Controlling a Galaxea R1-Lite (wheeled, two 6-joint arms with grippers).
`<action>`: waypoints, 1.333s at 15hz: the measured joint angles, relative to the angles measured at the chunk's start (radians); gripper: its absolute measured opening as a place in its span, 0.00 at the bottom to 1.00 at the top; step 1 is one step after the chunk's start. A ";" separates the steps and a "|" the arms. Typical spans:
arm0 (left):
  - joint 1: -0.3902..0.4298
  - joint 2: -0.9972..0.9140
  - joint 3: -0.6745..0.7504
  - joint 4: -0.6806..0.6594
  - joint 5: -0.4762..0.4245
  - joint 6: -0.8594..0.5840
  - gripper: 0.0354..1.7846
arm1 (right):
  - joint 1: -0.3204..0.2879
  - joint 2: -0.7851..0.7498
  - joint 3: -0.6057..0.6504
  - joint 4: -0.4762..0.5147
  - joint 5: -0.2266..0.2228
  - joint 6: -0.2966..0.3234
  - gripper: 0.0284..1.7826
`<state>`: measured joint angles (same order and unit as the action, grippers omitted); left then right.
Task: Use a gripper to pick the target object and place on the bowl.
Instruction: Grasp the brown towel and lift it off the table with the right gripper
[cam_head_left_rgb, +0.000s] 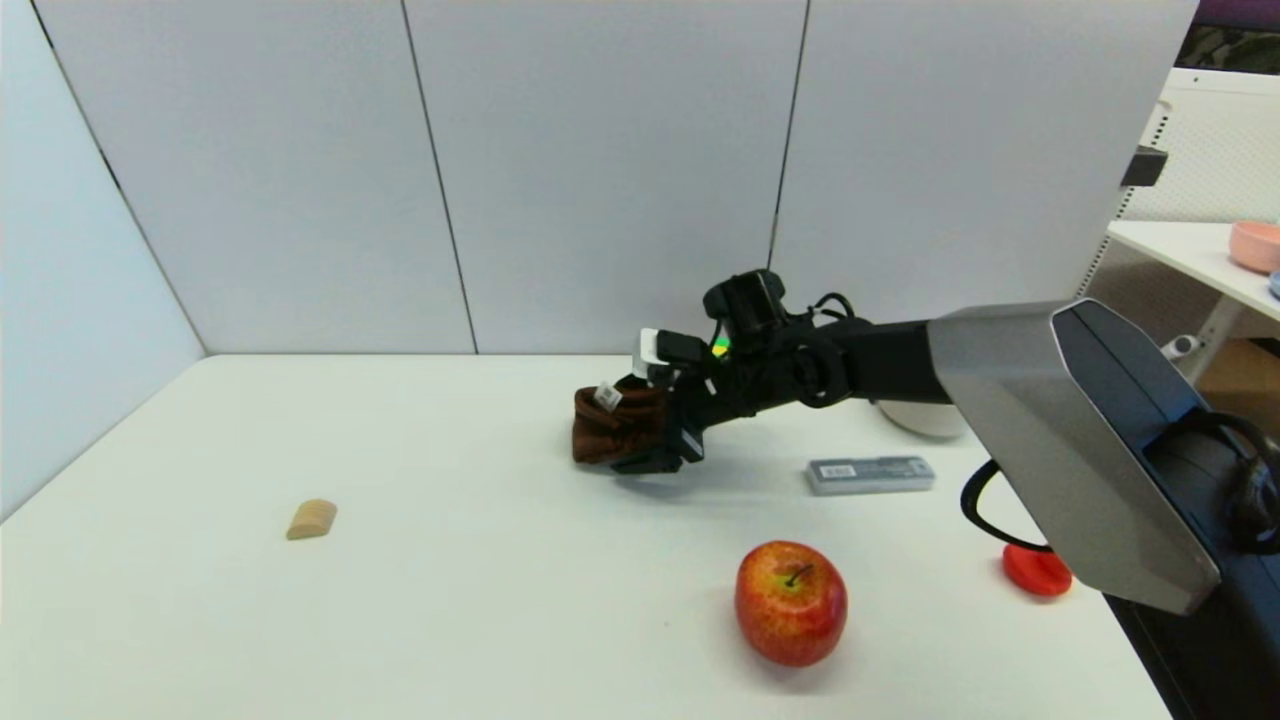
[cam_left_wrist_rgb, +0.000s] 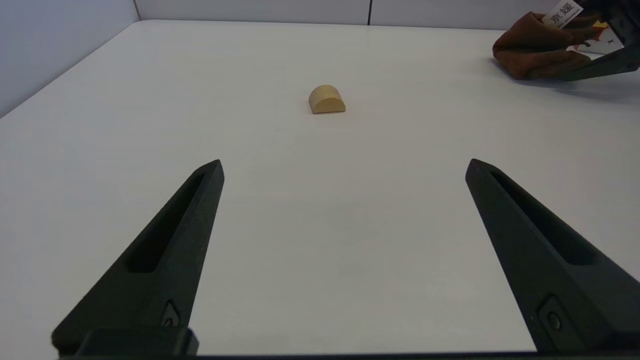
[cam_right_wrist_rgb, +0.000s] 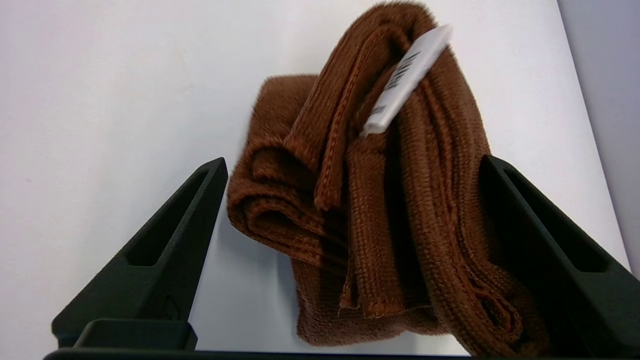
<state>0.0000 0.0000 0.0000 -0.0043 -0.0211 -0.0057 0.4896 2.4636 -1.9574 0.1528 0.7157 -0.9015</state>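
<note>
White table with rounded corners, enclosed at rear and left by pale grey partition panels with dark vertical seams. At far right, a white shelf and perforated white panel. Lighting even.

The off-white bowl at three o'clock of the brown cloth is mostly hidden behind the right arm; only its lower rim shows. The cloth's right side is covered by the right tool. In the right wrist view the cloth is cut off at the edge. The tag's print is unreadable.
</note>
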 joint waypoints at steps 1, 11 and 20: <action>0.000 0.000 0.000 0.000 0.000 0.000 0.96 | 0.000 -0.001 0.000 0.001 -0.010 0.000 0.96; 0.000 0.000 0.000 0.000 0.000 0.000 0.96 | 0.018 -0.005 0.001 -0.001 -0.013 -0.023 0.96; 0.000 0.000 0.000 0.000 0.000 0.000 0.96 | 0.020 -0.004 0.008 0.017 -0.051 -0.110 0.96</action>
<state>0.0000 0.0000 0.0000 -0.0043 -0.0215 -0.0057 0.5098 2.4591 -1.9498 0.1702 0.6649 -1.0117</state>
